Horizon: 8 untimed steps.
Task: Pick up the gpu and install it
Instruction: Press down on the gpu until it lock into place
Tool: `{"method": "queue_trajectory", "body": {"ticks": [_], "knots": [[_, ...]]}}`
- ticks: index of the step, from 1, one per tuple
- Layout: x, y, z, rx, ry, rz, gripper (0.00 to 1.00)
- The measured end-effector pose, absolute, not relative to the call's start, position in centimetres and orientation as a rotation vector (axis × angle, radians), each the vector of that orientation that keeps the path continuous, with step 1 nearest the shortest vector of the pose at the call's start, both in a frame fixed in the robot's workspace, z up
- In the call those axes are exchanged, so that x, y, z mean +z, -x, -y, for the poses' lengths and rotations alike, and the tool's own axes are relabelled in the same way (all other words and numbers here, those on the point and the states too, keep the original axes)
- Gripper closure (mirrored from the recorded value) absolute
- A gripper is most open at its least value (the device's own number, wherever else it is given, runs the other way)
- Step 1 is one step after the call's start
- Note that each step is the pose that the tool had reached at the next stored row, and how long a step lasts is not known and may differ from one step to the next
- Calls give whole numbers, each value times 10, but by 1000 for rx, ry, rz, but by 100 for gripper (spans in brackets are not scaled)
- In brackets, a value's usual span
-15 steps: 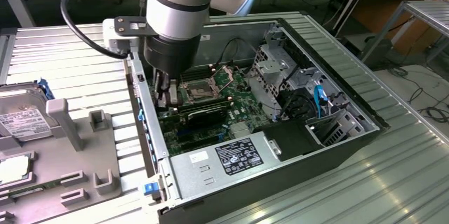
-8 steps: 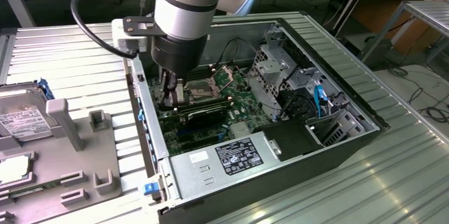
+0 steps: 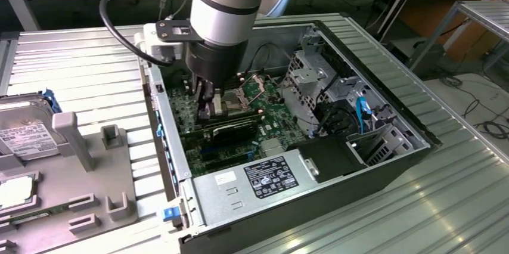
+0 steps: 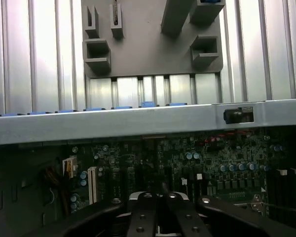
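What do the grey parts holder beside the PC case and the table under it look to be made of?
Parts holder: likely plastic, perhaps printed; matte, uniform grey, with blocky moulded slots and posts. Table: looks like metal, probably aluminium; ribbed silver surface with bright reflections along the grooves.

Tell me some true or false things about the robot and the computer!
1. The computer case is open, so you can see inside. True.
2. The gripper is down inside the case, over the green motherboard. True.
3. The gripper is wide open. False: it is shut.
4. The hard drive sits inside the computer. False: it rests outside, by the grey holder, on the exterior view's left.
5. The power supply has a label on it. True.
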<state>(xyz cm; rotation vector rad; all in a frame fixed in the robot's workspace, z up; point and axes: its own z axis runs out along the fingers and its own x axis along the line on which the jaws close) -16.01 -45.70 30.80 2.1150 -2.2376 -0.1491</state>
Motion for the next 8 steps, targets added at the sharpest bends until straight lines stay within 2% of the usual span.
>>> {"method": "queue_trajectory", "body": {"ticks": [8], "knots": [[306,155,457,-96,-2197,2206,89]]}}
